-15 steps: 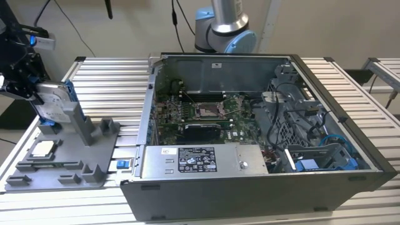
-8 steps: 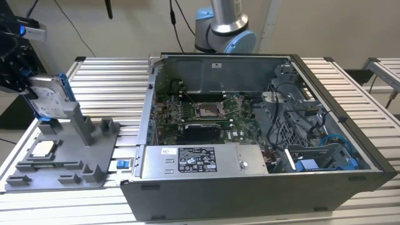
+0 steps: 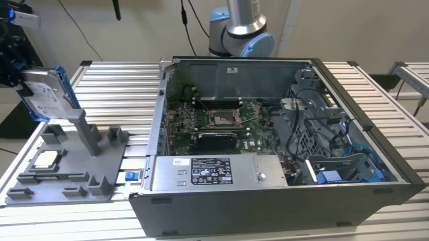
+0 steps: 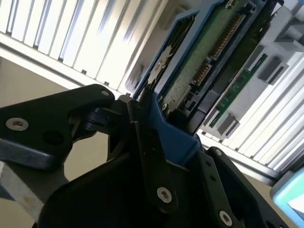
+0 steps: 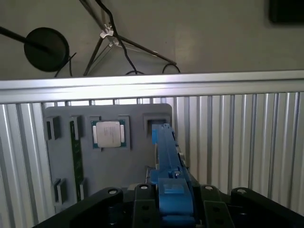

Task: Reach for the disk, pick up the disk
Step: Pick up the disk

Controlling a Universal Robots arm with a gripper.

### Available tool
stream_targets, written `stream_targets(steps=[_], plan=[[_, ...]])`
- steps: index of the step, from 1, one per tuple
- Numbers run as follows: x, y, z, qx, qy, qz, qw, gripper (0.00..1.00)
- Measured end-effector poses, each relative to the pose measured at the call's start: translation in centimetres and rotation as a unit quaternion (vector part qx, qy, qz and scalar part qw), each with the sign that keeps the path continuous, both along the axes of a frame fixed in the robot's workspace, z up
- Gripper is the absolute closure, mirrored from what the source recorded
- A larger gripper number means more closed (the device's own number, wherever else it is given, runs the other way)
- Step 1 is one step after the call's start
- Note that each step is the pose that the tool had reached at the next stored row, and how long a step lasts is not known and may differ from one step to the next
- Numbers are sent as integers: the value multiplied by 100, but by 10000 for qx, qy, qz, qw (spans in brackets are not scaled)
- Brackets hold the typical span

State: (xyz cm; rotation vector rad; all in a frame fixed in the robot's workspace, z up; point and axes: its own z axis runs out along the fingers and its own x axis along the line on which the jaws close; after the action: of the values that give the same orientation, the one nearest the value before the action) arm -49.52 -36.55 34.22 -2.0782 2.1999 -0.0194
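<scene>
Flat silver-grey disk in bright blue plastic bracket (image 3: pixel 41 95) | clenched on edge by black tool (image 4: pixel 171 137) | held over grey moulded tray (image 3: pixel 74 168) at ribbed metal surface (image 3: pixel 120 85) edge

The hand (image 3: pixel 19 80) – cut off at the exterior view's left edge – covers part of the disk (image 3: pixel 45 98)

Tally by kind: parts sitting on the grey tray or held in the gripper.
disk, held in the gripper: 1
square silver chip: 1
green circuit strip in a tray slot: 1
Total: 3
</scene>
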Motion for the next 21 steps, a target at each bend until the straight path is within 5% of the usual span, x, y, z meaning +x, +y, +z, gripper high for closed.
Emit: stream_targets(steps=[6, 21], plan=[[-2, 1, 199, 0, -52, 0, 10000, 100], [-2, 0, 718, 1, -114, 0, 9999, 100]])
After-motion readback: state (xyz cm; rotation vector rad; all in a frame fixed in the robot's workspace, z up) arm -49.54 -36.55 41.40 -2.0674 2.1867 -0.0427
